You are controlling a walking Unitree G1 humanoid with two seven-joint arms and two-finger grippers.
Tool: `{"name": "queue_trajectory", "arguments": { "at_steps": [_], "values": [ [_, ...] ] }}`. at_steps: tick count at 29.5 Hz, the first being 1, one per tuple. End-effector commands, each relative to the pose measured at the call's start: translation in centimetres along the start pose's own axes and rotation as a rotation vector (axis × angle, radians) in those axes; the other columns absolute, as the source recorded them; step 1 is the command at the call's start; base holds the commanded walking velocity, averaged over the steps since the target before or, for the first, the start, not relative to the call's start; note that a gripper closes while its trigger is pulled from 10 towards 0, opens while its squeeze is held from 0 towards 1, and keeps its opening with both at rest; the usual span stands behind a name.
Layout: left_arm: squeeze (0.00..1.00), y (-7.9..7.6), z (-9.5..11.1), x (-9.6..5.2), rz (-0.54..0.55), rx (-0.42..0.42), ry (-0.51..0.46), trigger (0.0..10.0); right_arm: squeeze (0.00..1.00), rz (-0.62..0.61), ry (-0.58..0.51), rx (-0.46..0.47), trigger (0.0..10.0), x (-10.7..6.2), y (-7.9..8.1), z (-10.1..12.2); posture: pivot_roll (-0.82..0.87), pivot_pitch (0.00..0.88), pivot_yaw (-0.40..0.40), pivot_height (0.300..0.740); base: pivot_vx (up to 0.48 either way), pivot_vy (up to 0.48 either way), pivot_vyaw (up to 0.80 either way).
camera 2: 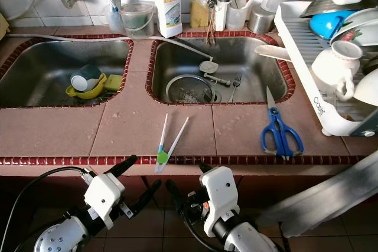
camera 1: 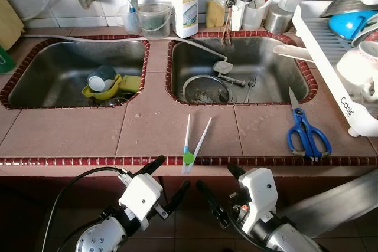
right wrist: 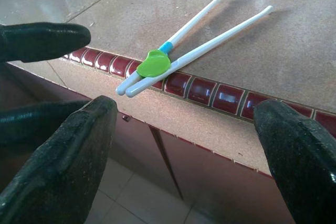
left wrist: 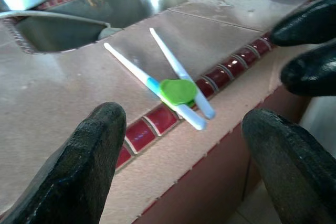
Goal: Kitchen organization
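White training chopsticks (camera 1: pixel 194 137) joined by a green clip (camera 1: pixel 188 157) lie on the tiled counter (camera 1: pixel 71 131), their clipped end hanging over the front edge. Both grippers hover in front of that edge. My left gripper (camera 1: pixel 172 174) is open just left of the clip, and my right gripper (camera 1: pixel 216 176) is open just right of it. In the left wrist view the chopsticks (left wrist: pixel 173 85) sit between the black fingers (left wrist: pixel 94 156). In the right wrist view the chopsticks (right wrist: pixel 194 45) lie ahead of the spread fingers (right wrist: pixel 73 150). Neither gripper touches them.
Blue scissors (camera 1: pixel 307 135) lie on the counter to the right. The left sink (camera 1: pixel 53 57) holds a yellow bowl (camera 1: pixel 103 90) and a cup; the right sink (camera 1: pixel 271 57) holds a strainer and a fork. A white dish rack (camera 1: pixel 331 51) stands far right, and bottles line the back wall.
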State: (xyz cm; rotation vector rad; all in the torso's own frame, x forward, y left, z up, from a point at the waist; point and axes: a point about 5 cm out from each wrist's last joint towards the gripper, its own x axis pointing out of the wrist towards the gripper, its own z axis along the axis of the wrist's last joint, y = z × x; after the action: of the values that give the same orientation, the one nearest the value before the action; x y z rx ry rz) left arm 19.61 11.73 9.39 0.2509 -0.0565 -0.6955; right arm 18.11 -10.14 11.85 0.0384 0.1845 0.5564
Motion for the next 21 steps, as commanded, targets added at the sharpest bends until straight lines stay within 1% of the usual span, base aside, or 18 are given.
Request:
{"name": "queue_trajectory", "arguments": {
  "at_steps": [1, 5, 12, 16, 21],
  "values": [
    [0.0, -0.5, -0.5, 0.0, -0.038, 0.002, 0.017, 10.0, 0.0, 0.001, -0.012, 0.007, 10.0, -0.2, 0.2, 0.4, -0.14, 0.174, 0.061, 0.74, 0.0, 0.0, 0.0],
    [0.0, -0.6, -0.4, 0.3, -0.046, 0.0, 0.01, 10.0, 0.0, -0.004, -0.014, 0.006, 10.0, -0.2, 0.3, 0.4, -0.15, 0.17, 0.065, 0.74, 0.0, 0.0, 0.0],
    [0.0, -0.9, -0.4, 1.7, -0.067, -0.004, -0.015, 10.0, 0.0, -0.033, -0.024, 0.009, 10.0, -0.3, 0.3, 0.5, -0.19, 0.161, 0.085, 0.74, 0.0, 0.0, 0.0],
    [0.0, -1.0, -0.2, 2.1, -0.071, -0.005, -0.023, 10.0, 0.0, -0.048, -0.028, 0.013, 10.0, -0.4, 0.3, 0.5, -0.2, 0.159, 0.089, 0.74, 0.0, 0.0, 0.0],
    [0.0, -1.0, -0.6, 2.2, -0.078, -0.003, -0.014, 10.0, 0.0, -0.065, -0.028, 0.015, 10.0, -0.5, 0.3, 0.5, -0.22, 0.162, 0.096, 0.74, 0.0, 0.0, 0.0]
  ]
}}
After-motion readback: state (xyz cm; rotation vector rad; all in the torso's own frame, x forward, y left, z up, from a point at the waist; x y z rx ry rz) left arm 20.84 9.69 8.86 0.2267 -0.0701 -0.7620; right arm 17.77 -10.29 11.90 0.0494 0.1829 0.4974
